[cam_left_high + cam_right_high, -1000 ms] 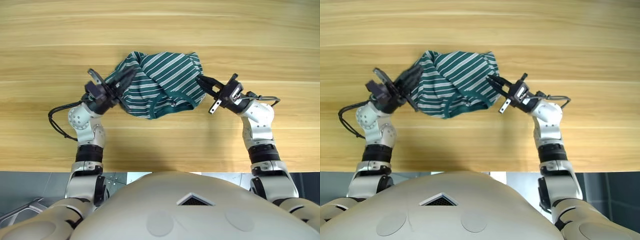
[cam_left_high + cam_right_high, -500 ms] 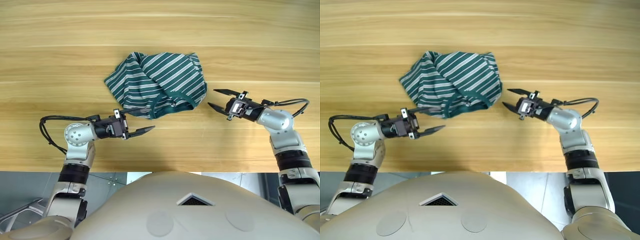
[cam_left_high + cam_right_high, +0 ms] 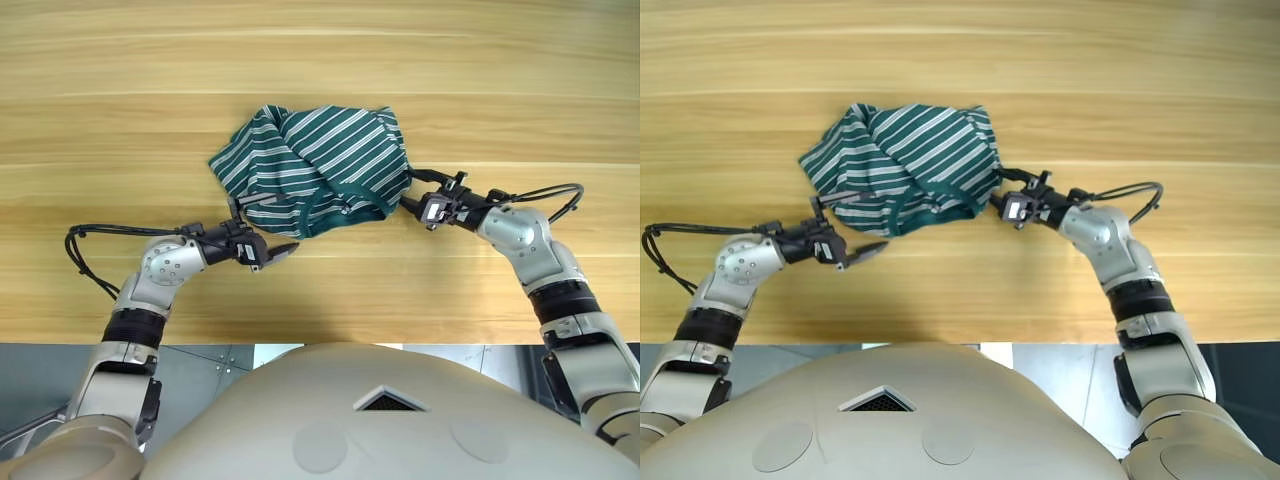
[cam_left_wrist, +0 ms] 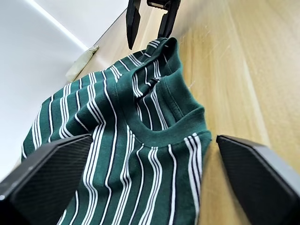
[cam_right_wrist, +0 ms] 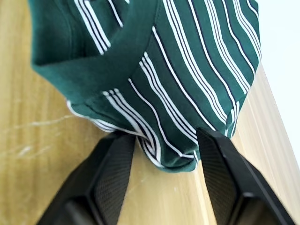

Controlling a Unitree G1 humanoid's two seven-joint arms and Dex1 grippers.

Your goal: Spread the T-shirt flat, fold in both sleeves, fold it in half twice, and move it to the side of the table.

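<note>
The T-shirt (image 3: 315,170), dark green with white stripes, lies crumpled in a heap at the middle of the wooden table (image 3: 320,60). My left gripper (image 3: 266,226) is open at the heap's near left edge, its upper finger at the cloth. In the left wrist view the collar (image 4: 154,136) lies between its wide-spread fingers (image 4: 47,173). My right gripper (image 3: 410,190) is open at the heap's right edge. In the right wrist view a fold of the shirt (image 5: 164,154) sits between its fingers (image 5: 112,178).
Bare wood stretches far beyond the shirt and to both sides. The table's near edge (image 3: 320,342) runs just below my arms. Black cables (image 3: 85,250) loop off both wrists.
A second ago both grippers were at the shirt's sides. They drew back toward the near edge, leaving the cloth lying, and have now come in again to its left and right edges.
</note>
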